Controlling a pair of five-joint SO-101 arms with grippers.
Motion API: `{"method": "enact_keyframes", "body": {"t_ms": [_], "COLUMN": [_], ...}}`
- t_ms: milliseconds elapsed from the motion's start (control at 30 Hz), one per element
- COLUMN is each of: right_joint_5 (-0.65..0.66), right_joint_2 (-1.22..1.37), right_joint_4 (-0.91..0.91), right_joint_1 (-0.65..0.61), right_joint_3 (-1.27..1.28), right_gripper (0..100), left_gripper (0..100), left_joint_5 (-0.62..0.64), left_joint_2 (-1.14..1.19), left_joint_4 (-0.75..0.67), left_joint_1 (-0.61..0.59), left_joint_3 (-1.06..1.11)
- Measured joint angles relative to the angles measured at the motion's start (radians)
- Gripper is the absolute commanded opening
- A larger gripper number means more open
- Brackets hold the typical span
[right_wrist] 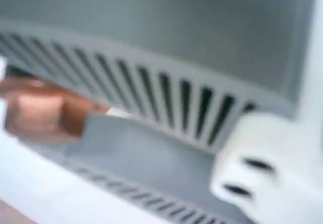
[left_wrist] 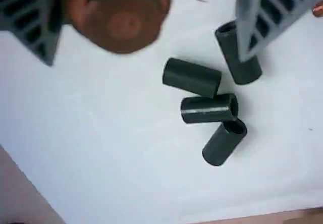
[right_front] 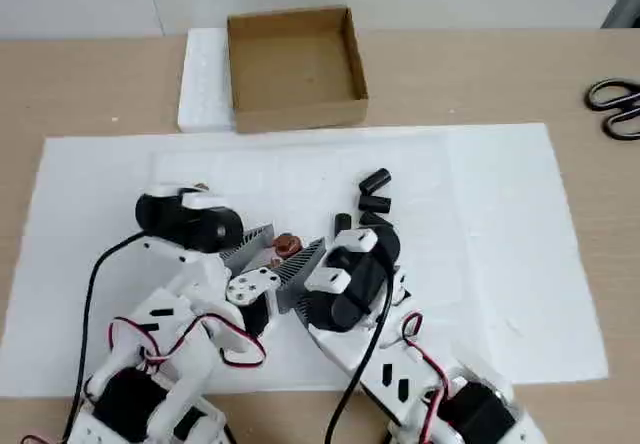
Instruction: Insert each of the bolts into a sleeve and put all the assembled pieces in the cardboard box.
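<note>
Now the bolt (left_wrist: 118, 14) sits between the left gripper's (left_wrist: 146, 52) wide-spread jaws, against one (sleeves (left_wrist: 209, 108) lie flat beyond); whether the right gripper (right_front: 302, 256) holds it I cannot tell.

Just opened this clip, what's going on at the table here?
The left claw and the right claw meet over the white paper sheet at a copper-brown bolt. Which of them actually grips it is unclear. Four black cylindrical sleeves lie loose on the sheet just beyond the claws. The open cardboard box at the far side of the table holds no assembled piece yet.
</note>
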Motion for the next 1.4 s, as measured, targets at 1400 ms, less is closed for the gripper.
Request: {"method": "enact_keyframes", "body": {"t_ms": [1400], "right_joint_5": [-0.020], "right_joint_2": [-0.009], "right_joint_4": [-0.170], "right_joint_1": [0.370], "right_joint_3": [0.242], "right_gripper": [0.5], "left_gripper": [1], "left_joint_5": [0.054], "left_joint_2": [0.829], "left_joint_4": [-0.015], "left_joint_1": [-0.414], "left_joint_3": [-0.615]}}
